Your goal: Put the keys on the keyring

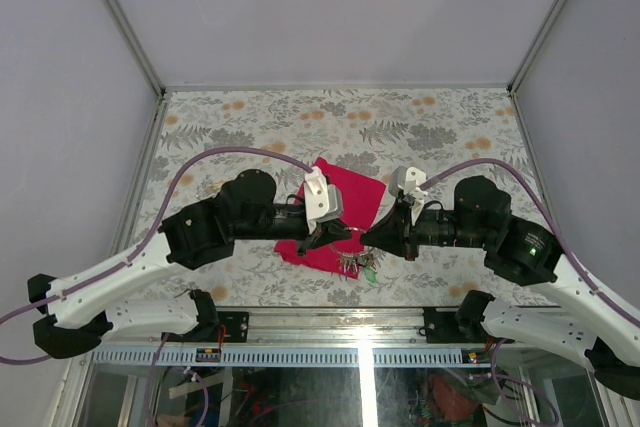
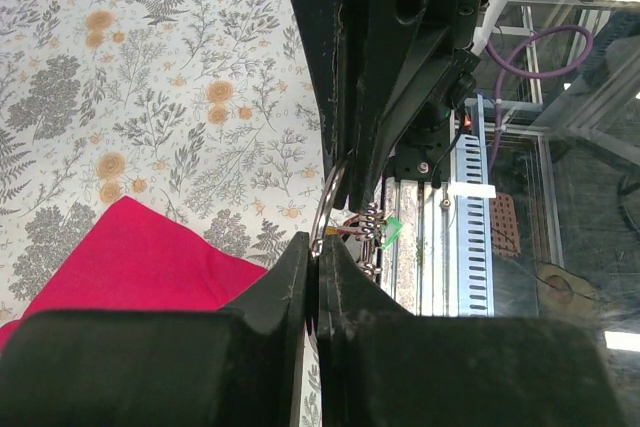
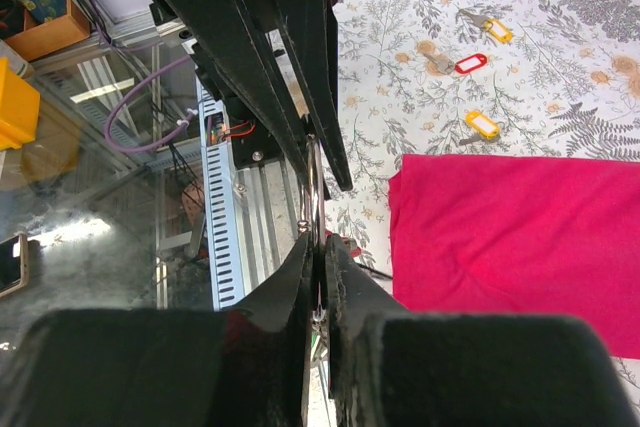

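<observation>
A magenta cloth [image 1: 355, 192] lay on the flower-patterned table [image 1: 240, 122]; a slotted metal rail [image 1: 300, 355] ran near the cloth's front edge.

On table [image 1: 420, 117], printed with grey ferns and orange flowers: magenta cloth [image 1: 350, 192], flat, near front edge at centre. On bare print, apart from cloth: yellow tag [image 3: 483, 124]; red tag [image 3: 470, 63] with grey key [image 3: 440, 65] just beside; second yellow tag [image 3: 497, 29] beyond.
</observation>
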`<act>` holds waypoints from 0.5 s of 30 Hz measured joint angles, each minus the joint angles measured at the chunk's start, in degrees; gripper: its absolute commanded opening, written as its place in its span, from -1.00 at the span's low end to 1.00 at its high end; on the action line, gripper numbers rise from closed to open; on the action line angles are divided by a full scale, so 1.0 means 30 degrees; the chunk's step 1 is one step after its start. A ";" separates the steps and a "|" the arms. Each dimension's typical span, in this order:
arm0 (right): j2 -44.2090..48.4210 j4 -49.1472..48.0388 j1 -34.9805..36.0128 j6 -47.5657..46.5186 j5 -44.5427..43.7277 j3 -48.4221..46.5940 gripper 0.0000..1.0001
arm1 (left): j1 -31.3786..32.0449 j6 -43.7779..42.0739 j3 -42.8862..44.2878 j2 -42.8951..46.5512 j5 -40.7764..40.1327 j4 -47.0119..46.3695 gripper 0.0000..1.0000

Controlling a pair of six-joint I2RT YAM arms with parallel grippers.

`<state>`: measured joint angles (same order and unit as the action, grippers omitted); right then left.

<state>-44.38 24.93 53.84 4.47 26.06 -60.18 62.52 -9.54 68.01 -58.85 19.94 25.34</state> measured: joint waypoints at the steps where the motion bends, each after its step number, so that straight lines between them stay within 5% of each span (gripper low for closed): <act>1: 0.0000 -0.0036 0.0000 0.0000 0.0000 0.0015 -0.82 | 0.0000 0.0000 0.0000 0.0015 -0.0036 0.0007 -1.00; 6: 0.0066 -0.0845 0.0000 0.0175 0.0029 0.0095 -0.36 | 0.0015 0.0306 -0.0277 0.0707 -0.0568 -0.0168 -1.00; 15: 0.3016 -0.3453 0.0007 0.0248 -0.0393 0.2455 -0.21 | 0.0015 0.0903 -0.1064 0.3060 -0.1188 -0.0182 -1.00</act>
<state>-35.33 14.57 53.87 5.21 24.88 -52.82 62.57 -6.83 64.82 -49.67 16.38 24.80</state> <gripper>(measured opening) 0.378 0.036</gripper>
